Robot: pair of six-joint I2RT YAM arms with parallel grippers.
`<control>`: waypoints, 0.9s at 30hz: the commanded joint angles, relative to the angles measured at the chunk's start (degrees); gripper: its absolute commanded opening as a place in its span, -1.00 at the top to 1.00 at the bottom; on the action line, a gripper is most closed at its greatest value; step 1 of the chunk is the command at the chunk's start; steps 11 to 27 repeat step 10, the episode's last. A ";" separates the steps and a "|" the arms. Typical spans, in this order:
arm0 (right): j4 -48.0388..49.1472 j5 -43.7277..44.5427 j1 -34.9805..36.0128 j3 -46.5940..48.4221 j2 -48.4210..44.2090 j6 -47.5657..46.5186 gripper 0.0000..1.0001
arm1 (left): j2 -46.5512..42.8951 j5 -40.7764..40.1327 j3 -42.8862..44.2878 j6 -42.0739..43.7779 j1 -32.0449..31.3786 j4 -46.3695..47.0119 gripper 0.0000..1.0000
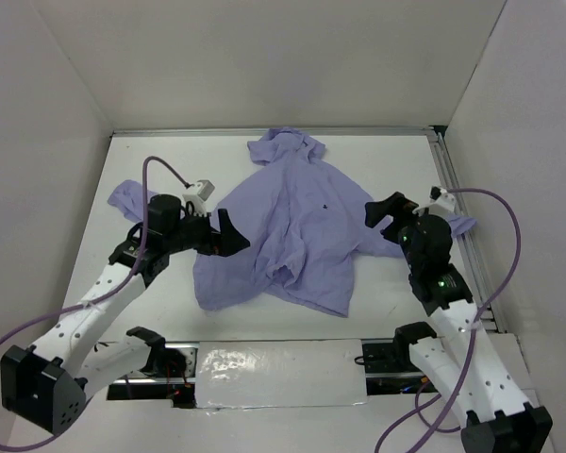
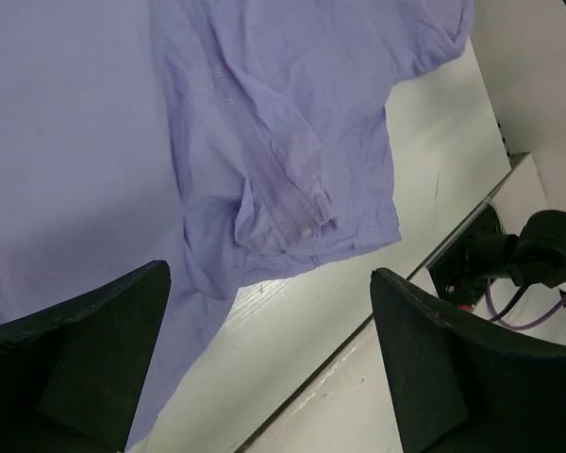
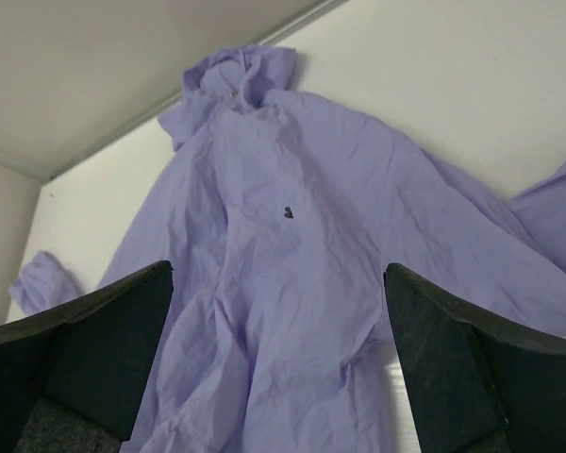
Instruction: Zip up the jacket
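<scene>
The lavender jacket (image 1: 292,222) lies spread and wrinkled on the white table, collar toward the far wall, hem toward the arms. Its zipper line with a folded hem shows in the left wrist view (image 2: 283,198). A small dark mark (image 3: 288,213) sits on its chest. My left gripper (image 1: 224,236) is open and empty, hovering at the jacket's left edge. My right gripper (image 1: 385,215) is open and empty, hovering at the jacket's right edge by the right sleeve. The jacket fills the right wrist view (image 3: 292,283).
White walls enclose the table on three sides. A metal rail (image 1: 457,226) runs along the right edge. A taped strip (image 1: 283,373) and the arm bases lie along the near edge. The left sleeve (image 1: 127,198) bunches behind the left arm.
</scene>
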 commanded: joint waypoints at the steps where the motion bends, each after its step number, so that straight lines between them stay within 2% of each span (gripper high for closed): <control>1: -3.97 3.87 -0.24 -1.78 -5.79 2.97 -0.99 | -4.31 -1.57 -1.44 -1.66 1.43 -1.93 -0.98; 3: -4.84 4.93 -0.24 -1.43 -8.60 2.80 -0.99 | -7.29 -3.49 -2.32 -2.10 1.61 -1.75 -0.99; 9: -7.30 5.81 0.03 -0.64 -12.74 2.36 -0.99 | -12.58 -2.63 -4.26 -2.45 1.35 -0.52 -0.99; 27: -7.57 5.38 -0.06 -0.47 -13.01 2.27 -0.99 | -12.76 -2.45 -4.26 -2.19 1.26 -0.52 -0.99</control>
